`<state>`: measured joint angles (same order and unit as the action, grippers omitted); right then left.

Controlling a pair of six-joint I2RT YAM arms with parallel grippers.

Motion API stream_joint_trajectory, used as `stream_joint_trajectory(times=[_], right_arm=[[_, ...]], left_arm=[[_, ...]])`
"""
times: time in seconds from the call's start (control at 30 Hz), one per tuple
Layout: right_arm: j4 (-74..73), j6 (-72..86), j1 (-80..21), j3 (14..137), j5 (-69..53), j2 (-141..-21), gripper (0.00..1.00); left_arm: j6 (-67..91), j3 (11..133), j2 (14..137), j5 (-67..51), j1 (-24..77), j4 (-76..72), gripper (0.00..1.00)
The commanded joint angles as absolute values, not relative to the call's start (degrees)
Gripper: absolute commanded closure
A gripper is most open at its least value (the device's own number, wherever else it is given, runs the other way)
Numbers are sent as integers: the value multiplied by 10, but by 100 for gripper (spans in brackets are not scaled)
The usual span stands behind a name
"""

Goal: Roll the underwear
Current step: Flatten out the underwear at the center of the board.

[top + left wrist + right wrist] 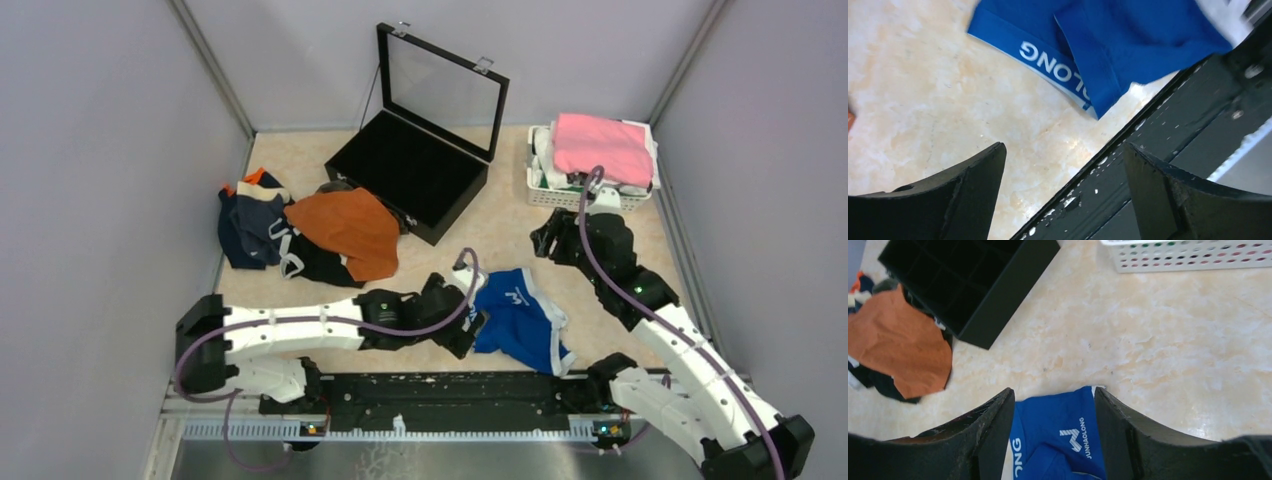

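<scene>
Lying close to the near edge of the table [500, 235], a little right of its middle, the blue underwear [520, 320] is spread loosely and not rolled. One part is folded over another, and its band carries white letters.

The left hand [468, 325] is low at the left side of this piece. In the left wrist view its fingers [973, 195] stand wide apart with nothing between them. Under them are the bare table and the black rail [1173, 145] that runs along the near edge, and the blue cloth lies just beyond the fingertips. From above the hand seems to touch the cloth's left border, but I cannot tell this for sure.

The right hand [552, 240] is over the table on the far side of the blue underwear. Its fingers [990, 435] are also apart and clamp nothing, and the blue cloth shows below the gap.

At the left edge of the table lies a pile of more underwear. A rust-orange pair [345, 230] is on top, a navy pair [250, 225] is at its left, and a black pair [315, 262] with a white band is partly under it. A black case [410, 175] with its lid up stands near the far edge, just beside the orange pair. A white basket [590, 197] in the far right corner holds a pink cloth [600, 145].
</scene>
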<state>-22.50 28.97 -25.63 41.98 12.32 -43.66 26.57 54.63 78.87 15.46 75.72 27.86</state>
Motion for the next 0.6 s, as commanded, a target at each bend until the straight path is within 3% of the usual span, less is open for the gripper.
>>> stream_joint_trajectory(times=[0.0, 0.13, 0.27, 0.57], right_arm=[[-208, 228, -257, 436, -3, -503, 40], [-198, 182, -266, 458, -126, -597, 39], [-207, 114, -329, 511, -126, -703, 37], [-223, 21, -380, 619, -141, -891, 40]], left_arm=[[347, 522, 709, 237, 735, 235, 7], [446, 488, 691, 230, 653, 278, 8], [488, 442, 653, 207, 590, 266, 10], [556, 438, 581, 299, 573, 360, 10]])
